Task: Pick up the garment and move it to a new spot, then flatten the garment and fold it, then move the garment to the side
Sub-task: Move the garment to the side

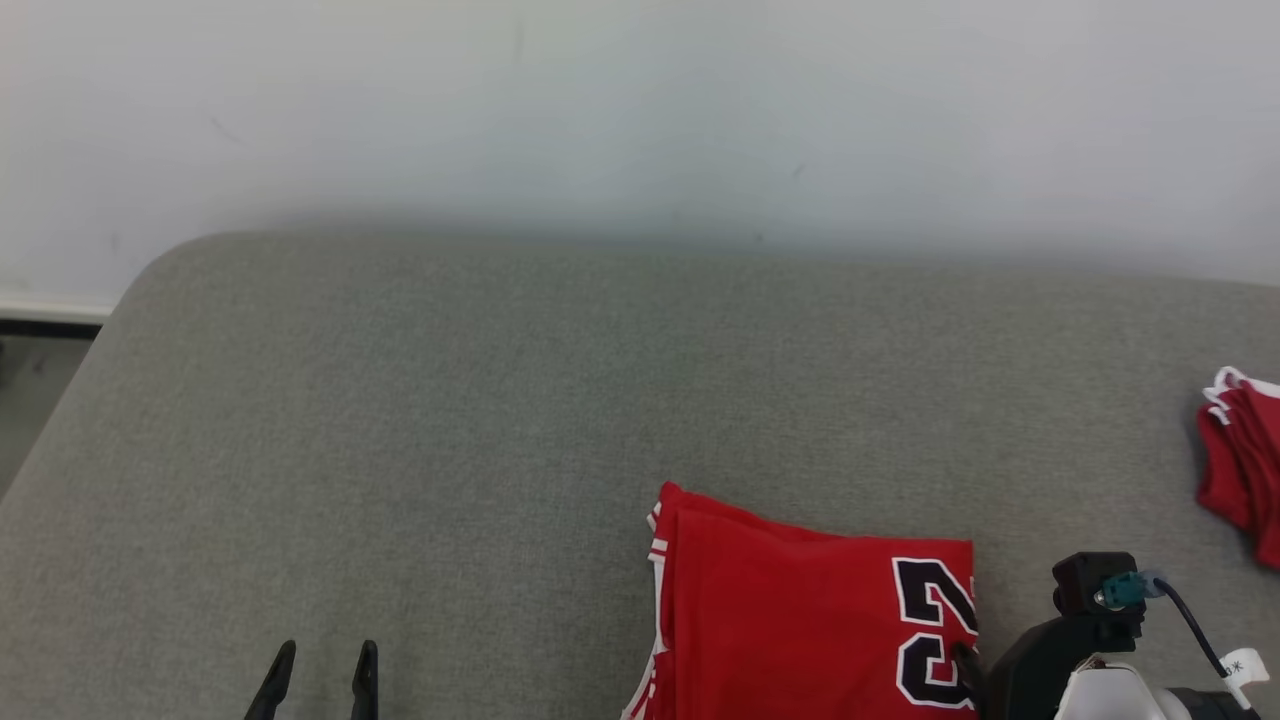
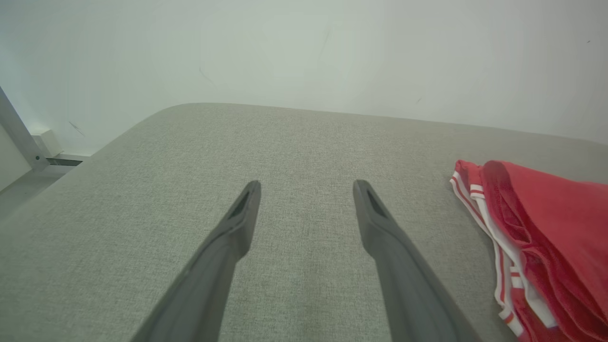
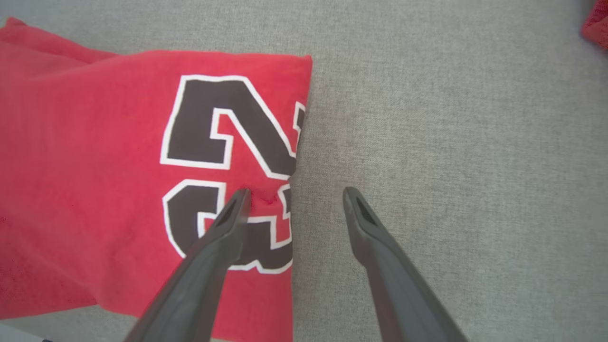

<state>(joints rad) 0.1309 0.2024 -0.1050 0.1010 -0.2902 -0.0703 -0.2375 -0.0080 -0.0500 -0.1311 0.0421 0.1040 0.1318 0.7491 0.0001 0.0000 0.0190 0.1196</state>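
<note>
The garment [image 1: 780, 610] is a red jersey with white trim and a black number, lying folded on the grey cushioned surface [image 1: 500, 400] at the bottom centre-right of the head view. My right gripper [image 3: 294, 194] is open and straddles the jersey's [image 3: 95, 166] right folded edge. One finger [image 3: 228, 223] lies on the printed number and the other stands over bare fabric. Its wrist [image 1: 1095, 610] sits just right of the jersey. My left gripper [image 1: 320, 665] is open and empty over bare surface, well left of the jersey [image 2: 536, 228]; in the left wrist view its fingertips [image 2: 306, 187] are spread wide.
A second bunched red garment [image 1: 1240, 460] lies at the surface's far right edge, its corner [image 3: 596, 23] also in the right wrist view. A white wall [image 1: 640, 100] backs the surface. The surface's rounded left corner drops to the floor [image 1: 30, 390].
</note>
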